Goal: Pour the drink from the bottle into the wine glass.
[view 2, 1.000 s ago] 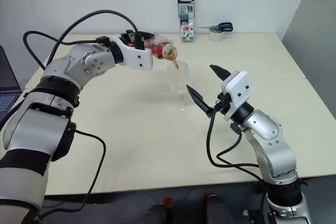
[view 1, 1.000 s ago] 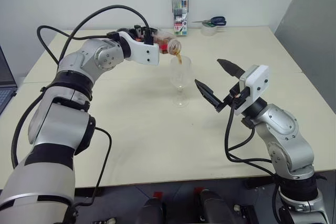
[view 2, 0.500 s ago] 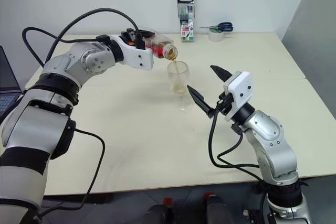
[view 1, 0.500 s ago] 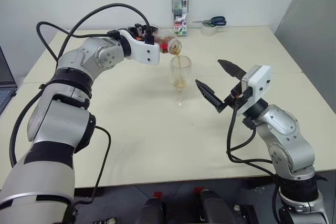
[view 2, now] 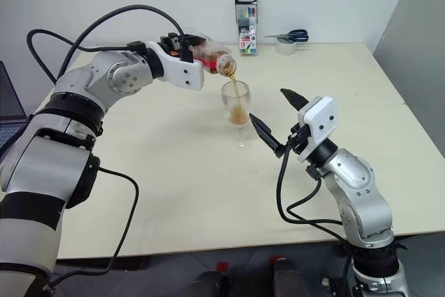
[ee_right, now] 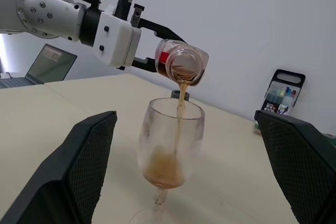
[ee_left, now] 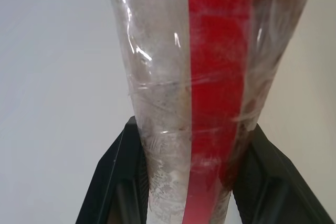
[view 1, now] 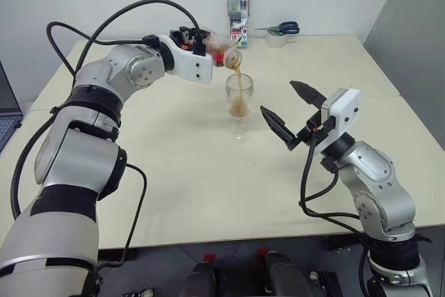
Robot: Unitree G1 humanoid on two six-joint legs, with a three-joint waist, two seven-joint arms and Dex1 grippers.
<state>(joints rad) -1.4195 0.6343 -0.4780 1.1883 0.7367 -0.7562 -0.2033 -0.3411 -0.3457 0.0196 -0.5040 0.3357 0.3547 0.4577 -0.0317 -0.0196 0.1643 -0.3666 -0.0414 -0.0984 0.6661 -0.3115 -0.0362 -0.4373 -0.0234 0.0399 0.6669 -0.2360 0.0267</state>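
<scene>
Mid-pour. Bottle [view 2: 208, 58] clamped in left gripper [view 2: 182, 45], lying near level, long axis running from gripper toward glass [view 2: 237, 106], mouth tipped slightly down and sitting just above the rim, a touch to the robot's left of bowl centre. Thin amber stream of drink [ee_right: 178, 119] dropping from mouth into bowl, landing inside; bowl roughly a third full, by eye. Some drink visible at the neck end of the bottle, so probably more tilt needed to finish. Key relation: mouth over bowl, not past rim; any extra roll should pivot about the mouth, else stream likely walks onto the rim.

Glass upright on table [view 2: 174, 172], near centre, foot flat, untouched by either arm.

Right gripper [view 2: 275, 119] spread wide, empty, just beside glass on robot's right, fingers pointing at it but apart from it. Nearer of the two to the stem if steadying needed.
</scene>
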